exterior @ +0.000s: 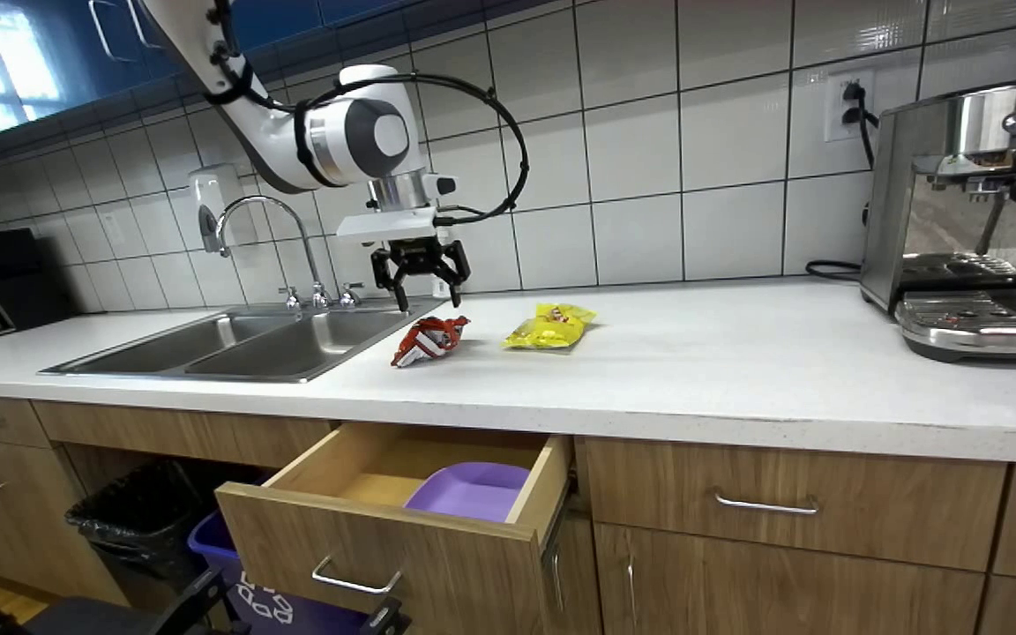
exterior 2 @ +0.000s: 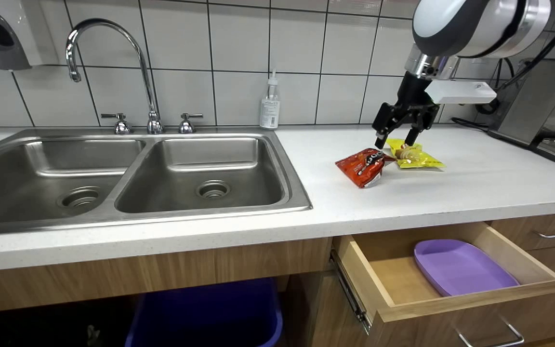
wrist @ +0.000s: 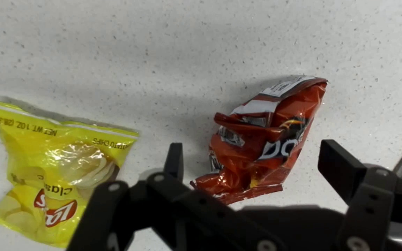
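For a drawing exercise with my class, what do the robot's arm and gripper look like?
The arm is white and rounded, with dark grey trim and a silver wrist. A black cable loops out from it, tied on with black bands. A flat white plate juts out above the black gripper, which has two jointed jaws with pale round pins. No lettering is legible on the arm or gripper.

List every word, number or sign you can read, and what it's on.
"NET WT. 1 OZ (28.3": yellow bag
"OTATO CHIPS": yellow bag, first letter unclear
"clas…c": yellow bag, creased
"Lay's": yellow bag
"DO": red bag, rest unclear
Recycling arrows: blue bin
Too small: fine print on red bag, label on pump bottle
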`<state>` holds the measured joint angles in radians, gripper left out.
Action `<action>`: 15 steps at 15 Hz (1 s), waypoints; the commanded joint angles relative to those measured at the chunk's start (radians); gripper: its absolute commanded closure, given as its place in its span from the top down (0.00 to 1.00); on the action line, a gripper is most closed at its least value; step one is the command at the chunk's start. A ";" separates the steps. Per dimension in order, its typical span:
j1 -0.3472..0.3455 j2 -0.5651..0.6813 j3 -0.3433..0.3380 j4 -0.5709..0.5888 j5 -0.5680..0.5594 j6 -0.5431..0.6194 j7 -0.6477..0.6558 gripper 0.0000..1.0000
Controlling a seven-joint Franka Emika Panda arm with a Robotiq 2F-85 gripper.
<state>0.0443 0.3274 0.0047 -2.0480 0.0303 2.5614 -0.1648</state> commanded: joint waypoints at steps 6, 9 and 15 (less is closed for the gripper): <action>0.003 0.126 0.054 0.189 -0.054 -0.098 -0.031 1.00; 0.010 0.165 0.067 0.240 -0.058 -0.124 -0.041 1.00; 0.019 0.245 0.080 0.341 -0.067 -0.162 -0.068 1.00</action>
<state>0.0682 0.5199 0.0716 -1.7964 -0.0133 2.4568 -0.2034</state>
